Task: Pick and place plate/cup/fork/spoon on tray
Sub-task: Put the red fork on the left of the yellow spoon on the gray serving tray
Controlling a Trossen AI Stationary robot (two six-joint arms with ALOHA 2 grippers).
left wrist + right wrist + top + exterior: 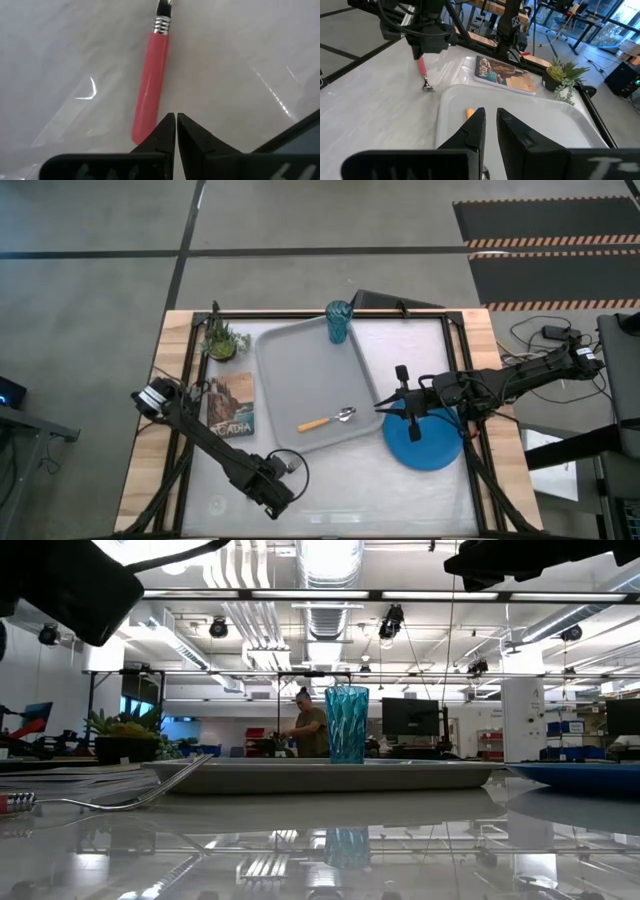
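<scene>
The grey tray (pixel 300 370) lies mid-table. The teal cup (pixel 338 321) stands upright at its far right corner and shows in the low view (pixel 347 723). The orange-handled spoon (pixel 328 420) lies on the tray's near part. The blue plate (pixel 428 442) lies flat on the table right of the tray. The pink-handled fork (pixel 150 75) lies flat on the table by the tray's near edge. My left gripper (pixel 176 117) is shut, its tips at the fork's handle end. My right gripper (pixel 490 117) hovers over the tray's right rim, nearly shut and empty. My left gripper comes down at the free end of the fork's pink handle (pixel 140 131), which lies beside and partly behind one fingertip (pixel 167 125), not between the fingers. I cannot tell whether the finger touches it. The fork lies flat on the table.
A picture-cover book (pixel 232 406) lies left of the tray, with a small potted plant (pixel 222 340) beyond it at the far left. A person stands in the room far behind the table (pixel 308 730).
</scene>
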